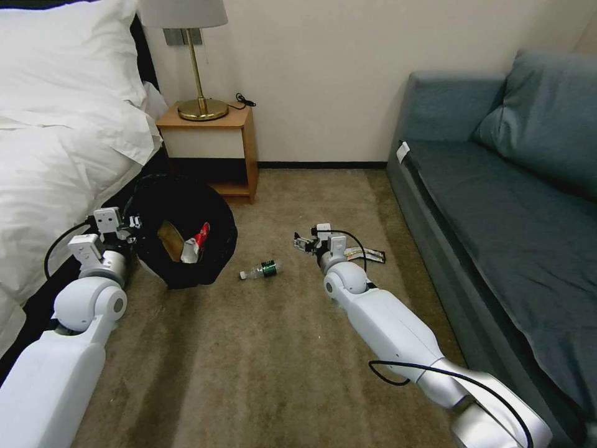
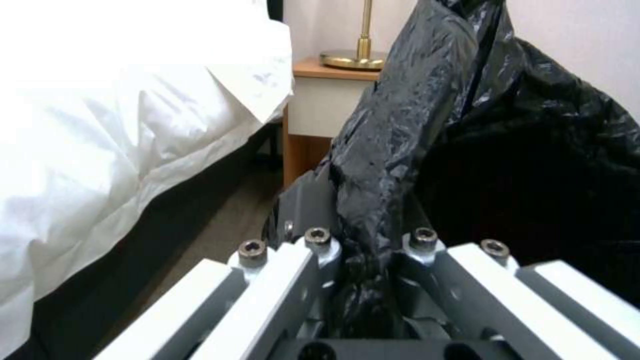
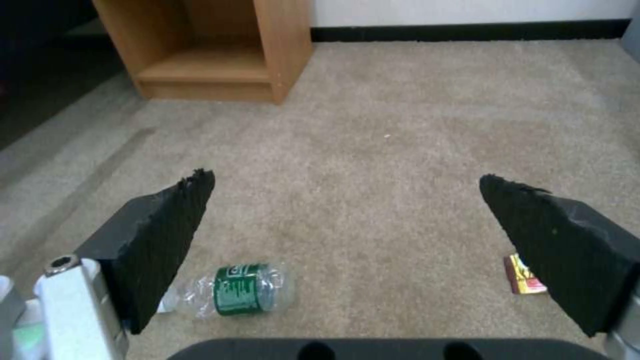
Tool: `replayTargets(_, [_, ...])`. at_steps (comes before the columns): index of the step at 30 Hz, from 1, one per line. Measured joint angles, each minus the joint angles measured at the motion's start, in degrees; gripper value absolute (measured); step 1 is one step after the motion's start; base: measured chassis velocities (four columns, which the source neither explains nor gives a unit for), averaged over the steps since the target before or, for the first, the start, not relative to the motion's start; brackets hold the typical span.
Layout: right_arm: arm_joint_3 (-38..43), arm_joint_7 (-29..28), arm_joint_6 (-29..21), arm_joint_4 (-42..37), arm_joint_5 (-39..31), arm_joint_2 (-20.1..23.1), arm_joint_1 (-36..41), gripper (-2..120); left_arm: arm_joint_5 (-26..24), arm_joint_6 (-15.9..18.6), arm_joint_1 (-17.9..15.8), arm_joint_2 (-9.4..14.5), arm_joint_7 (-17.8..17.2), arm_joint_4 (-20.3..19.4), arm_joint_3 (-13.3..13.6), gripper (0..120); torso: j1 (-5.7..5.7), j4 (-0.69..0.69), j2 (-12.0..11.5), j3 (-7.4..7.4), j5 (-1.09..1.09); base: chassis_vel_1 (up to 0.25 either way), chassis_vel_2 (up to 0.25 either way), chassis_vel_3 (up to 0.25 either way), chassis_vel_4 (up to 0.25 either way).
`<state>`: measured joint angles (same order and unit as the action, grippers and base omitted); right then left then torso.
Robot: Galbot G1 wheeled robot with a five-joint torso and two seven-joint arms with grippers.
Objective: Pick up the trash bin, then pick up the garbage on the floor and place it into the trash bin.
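Note:
My left gripper is shut on the rim of the trash bin, which hangs tilted off the floor beside the bed. Seen from the left wrist, the gripper pinches the crinkly black bag. Inside the bin lie crumpled brown paper and a red-and-white packet. A small clear bottle with a green label lies on the carpet between the arms. My right gripper hovers open well above the floor, the bottle near one finger. A flat wrapper lies by the other.
The white bed is on the left and the blue sofa on the right. A wooden nightstand with a brass lamp stands against the far wall. Open beige carpet lies between them.

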<state>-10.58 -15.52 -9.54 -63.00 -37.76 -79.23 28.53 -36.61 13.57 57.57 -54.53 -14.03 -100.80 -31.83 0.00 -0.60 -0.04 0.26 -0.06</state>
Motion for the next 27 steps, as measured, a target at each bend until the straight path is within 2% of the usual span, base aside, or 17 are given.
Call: replayTargets(27, [0.1, 0.7, 0.6, 1.1, -0.1, -0.4, 0.0, 100, -0.3, -0.1, 0.3, 0.1, 0.2, -0.6, -0.3, 5, 0.0, 0.0, 0.0, 0.0, 0.0, 0.0, 0.0, 0.0, 0.0])
